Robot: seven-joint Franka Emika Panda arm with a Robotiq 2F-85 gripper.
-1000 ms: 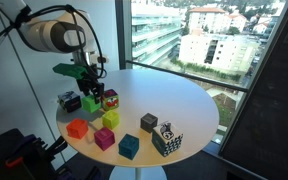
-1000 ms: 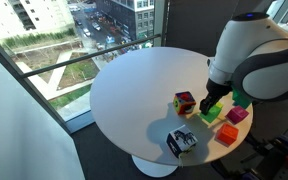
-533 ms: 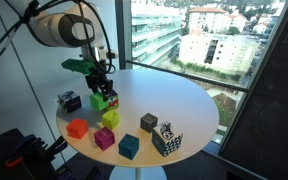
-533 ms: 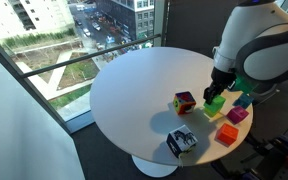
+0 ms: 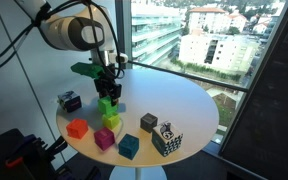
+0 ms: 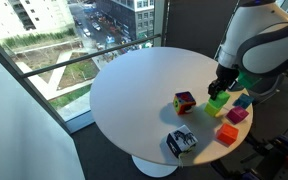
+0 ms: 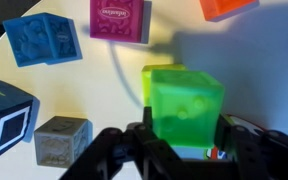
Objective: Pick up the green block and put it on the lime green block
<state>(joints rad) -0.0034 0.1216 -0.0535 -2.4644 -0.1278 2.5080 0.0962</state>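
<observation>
My gripper (image 7: pixel 186 137) is shut on the green block (image 7: pixel 184 105) and holds it off the table. The lime green block (image 7: pixel 161 72) shows just beyond the held block in the wrist view, partly covered by it. In both exterior views the gripper (image 5: pixel 106 92) (image 6: pixel 224 86) holds the green block (image 5: pixel 106 104) (image 6: pixel 219 100) just above and slightly beside the lime green block (image 5: pixel 111 120) (image 6: pixel 212 109). I cannot tell whether the two blocks touch.
On the round white table (image 5: pixel 174 95) stand an orange block (image 5: pixel 77 128), a magenta block (image 5: pixel 104 139), a teal block (image 5: pixel 129 147), a grey cube (image 5: pixel 149 122), a black-and-white patterned cube (image 5: pixel 167 140) and a multicoloured cube (image 6: pixel 185 101). Windows lie behind.
My gripper has lifted the green block and carried it from beside the multicoloured cube over towards the lime green block.
</observation>
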